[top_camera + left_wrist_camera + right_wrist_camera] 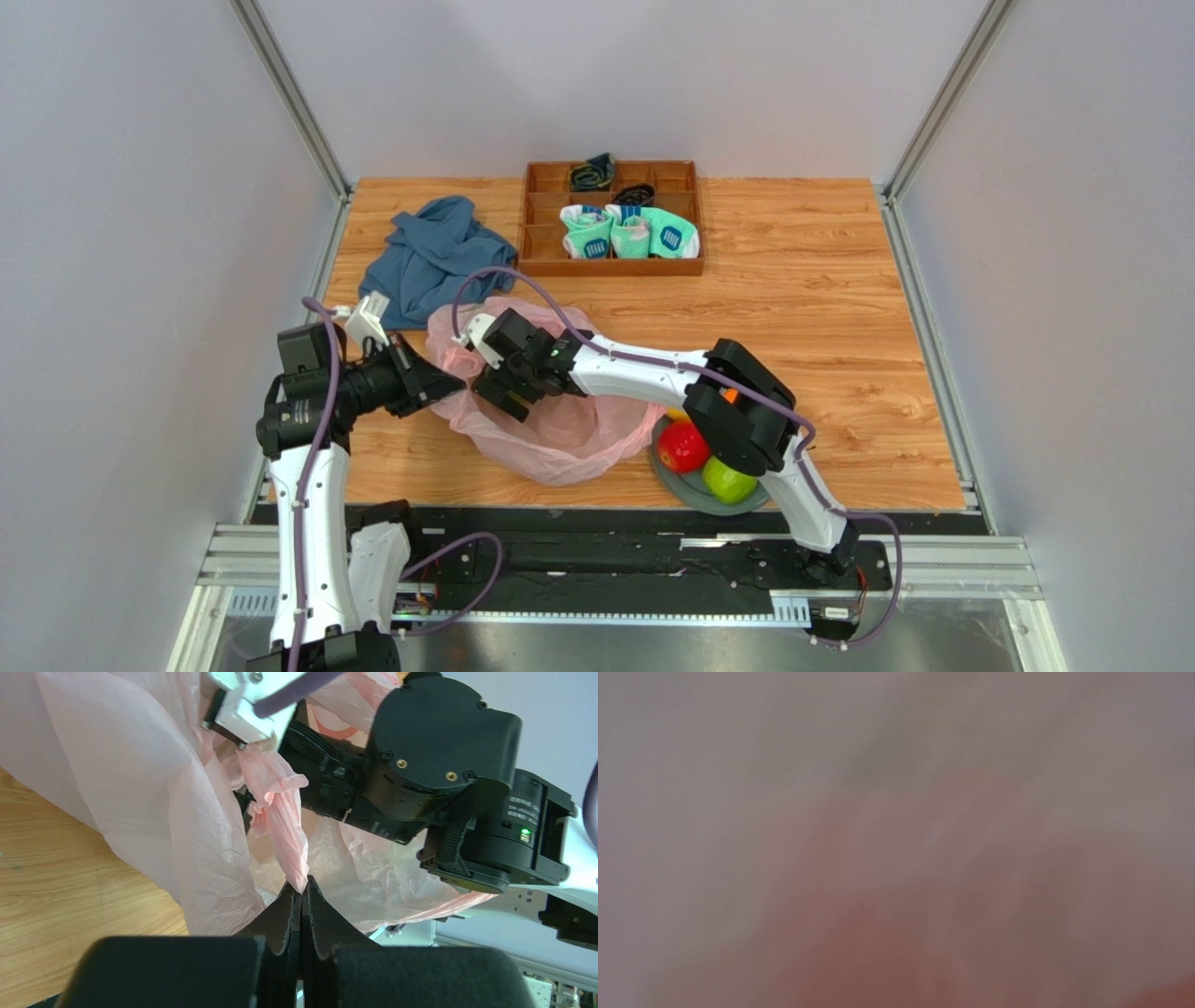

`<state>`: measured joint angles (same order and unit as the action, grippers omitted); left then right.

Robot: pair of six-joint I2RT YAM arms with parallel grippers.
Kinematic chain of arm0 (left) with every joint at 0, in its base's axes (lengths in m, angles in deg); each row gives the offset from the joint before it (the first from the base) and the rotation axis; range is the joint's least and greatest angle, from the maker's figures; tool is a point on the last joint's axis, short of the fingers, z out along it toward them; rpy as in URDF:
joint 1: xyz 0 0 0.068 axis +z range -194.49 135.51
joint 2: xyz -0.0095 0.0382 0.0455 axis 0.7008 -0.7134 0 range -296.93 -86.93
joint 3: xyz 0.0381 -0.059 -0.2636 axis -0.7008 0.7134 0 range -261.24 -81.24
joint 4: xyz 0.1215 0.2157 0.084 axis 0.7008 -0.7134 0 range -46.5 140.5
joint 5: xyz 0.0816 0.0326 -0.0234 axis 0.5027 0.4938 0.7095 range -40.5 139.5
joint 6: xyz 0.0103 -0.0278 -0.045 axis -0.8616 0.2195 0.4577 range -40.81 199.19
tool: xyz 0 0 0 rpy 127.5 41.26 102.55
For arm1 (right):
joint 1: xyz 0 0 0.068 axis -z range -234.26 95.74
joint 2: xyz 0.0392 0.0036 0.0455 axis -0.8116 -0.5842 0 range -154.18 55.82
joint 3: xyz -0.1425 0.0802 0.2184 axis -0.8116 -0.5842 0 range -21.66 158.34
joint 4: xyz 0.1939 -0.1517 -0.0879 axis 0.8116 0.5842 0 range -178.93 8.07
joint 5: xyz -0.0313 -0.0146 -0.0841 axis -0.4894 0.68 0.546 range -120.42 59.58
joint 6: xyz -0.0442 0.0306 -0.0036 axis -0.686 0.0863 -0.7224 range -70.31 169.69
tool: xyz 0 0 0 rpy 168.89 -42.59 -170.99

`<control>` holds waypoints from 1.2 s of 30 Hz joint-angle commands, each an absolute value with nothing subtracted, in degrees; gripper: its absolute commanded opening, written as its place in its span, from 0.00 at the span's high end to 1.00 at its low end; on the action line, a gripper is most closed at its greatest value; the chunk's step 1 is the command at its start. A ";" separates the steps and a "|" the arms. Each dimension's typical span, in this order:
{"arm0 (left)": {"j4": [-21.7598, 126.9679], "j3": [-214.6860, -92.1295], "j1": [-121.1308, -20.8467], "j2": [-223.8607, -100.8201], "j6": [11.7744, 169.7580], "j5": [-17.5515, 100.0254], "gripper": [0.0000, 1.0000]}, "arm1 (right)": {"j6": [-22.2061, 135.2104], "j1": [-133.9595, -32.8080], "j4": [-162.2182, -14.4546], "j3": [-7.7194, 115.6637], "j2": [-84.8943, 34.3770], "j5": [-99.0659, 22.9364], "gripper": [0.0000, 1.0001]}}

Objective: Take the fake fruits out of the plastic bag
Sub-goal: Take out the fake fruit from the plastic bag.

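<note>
The plastic bag (561,427) is lying crumpled on the wooden table (842,280), just ahead of both wrists. A twisted strand of its pink film is being pinched by the left gripper (302,894), whose jaws are pressed together with nothing but the film between them. In the top view this gripper (432,387) is being held at the bag's left edge.

The right gripper (494,381) is being held just beside it, at the bag's upper left part, with its tip reaching into the bag's open mouth. The right wrist view is being filled by a blurred pink haze, so it cannot be told whether this pincer is wide or narrow, or whether any fruit is lying inside the bag.

A red apple (683,445) and a green apple (728,480) are being carried by a grey plate (687,494) just right of the bag. They are touching each other, partly under the right arm's elbow and well apart from both pincers.

A blue cloth (428,259) is lying behind the bag. Teal-and-white socks (631,233) are being held in a wooden tray (613,262) at the far edge.
</note>
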<state>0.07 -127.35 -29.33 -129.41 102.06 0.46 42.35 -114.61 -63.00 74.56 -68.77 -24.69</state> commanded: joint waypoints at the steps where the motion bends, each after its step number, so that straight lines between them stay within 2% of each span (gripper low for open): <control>1: 1.46 -126.77 -28.58 -128.86 102.57 -1.13 1.00 | 38.46 -115.43 -68.80 78.27 -71.44 -20.31 0.09; 4: 1.63 -126.42 -28.32 -128.95 102.65 -1.13 1.00 | 35.02 -116.04 -69.51 79.67 -73.72 -22.07 0.17; 6: 1.63 -126.41 -27.97 -128.95 102.65 -1.04 1.00 | 32.73 -116.48 -68.55 81.68 -75.30 -23.64 0.30; 7: 1.63 -126.50 -28.05 -129.03 102.57 -0.95 1.00 | 32.20 -116.48 -67.67 82.48 -75.57 -24.79 0.39; 9: 1.72 -126.68 -27.70 -129.12 102.48 -0.86 1.00 | 29.92 -116.66 -65.73 83.10 -75.58 -27.59 0.51; 10: 1.81 -126.50 -27.70 -129.03 102.48 -0.86 1.00 | 29.13 -116.75 -64.95 83.45 -75.40 -28.31 0.68; 13: 2.25 -126.68 -27.35 -129.21 102.65 -0.60 1.00 | 25.96 -116.66 -62.66 83.02 -72.60 -28.76 0.92; 15: 3.12 -126.94 -27.35 -129.56 102.74 -0.25 1.00 | 24.99 -116.40 -60.99 82.58 -69.61 -29.10 0.99; 20: 6.64 -127.12 -27.26 -130.97 104.93 1.42 1.00 | 25.70 -112.97 -54.15 83.71 -58.20 -35.86 1.00; 25: 9.54 -126.68 -27.35 -132.98 106.69 2.56 1.00 | 22.89 -112.97 -45.96 83.28 -52.03 -39.91 1.00; 34: 10.51 -126.42 -27.00 -135.27 108.63 3.88 1.00 | 20.43 -111.48 -35.33 75.38 -34.46 -44.48 1.00; 36: 11.21 -125.98 -26.91 -135.97 109.06 4.06 1.00 | 17.71 -109.46 -32.17 74.84 -30.51 -49.91 1.00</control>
